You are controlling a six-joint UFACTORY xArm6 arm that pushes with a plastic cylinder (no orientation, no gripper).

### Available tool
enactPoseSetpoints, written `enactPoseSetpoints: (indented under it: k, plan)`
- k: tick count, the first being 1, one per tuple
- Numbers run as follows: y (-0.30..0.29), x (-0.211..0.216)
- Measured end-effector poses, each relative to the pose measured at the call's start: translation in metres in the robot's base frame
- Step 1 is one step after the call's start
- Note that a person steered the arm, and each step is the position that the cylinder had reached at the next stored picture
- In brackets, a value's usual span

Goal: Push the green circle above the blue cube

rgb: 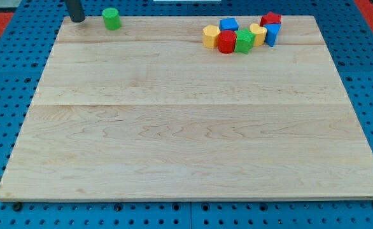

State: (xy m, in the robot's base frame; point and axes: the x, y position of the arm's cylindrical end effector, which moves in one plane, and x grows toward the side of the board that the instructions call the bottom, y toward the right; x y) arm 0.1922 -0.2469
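Camera view: the green circle (112,19), a short cylinder, was seen on the wooden board (186,140); my tip (77,20), gripperless, held nothing

My tip (77,20) is resting at the top-left corner of the light wooden board (186,146), just left of the green circle block (112,19); the blue cube (228,25) is sitting well apart, among clustered blocks.

You see only a short stub of the rod: dark, near-black, plain and cylindrical, matte, no markings, cables or screws showing. My tip (77,20) ends blunt and flat; the rest is cut off.
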Motion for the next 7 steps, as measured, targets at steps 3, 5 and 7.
enactPoseSetpoints:
  k: [3,5,7]
  plan:
    - [0.228,0.029]
    - [0.237,0.0]
    - [0.315,0.005]
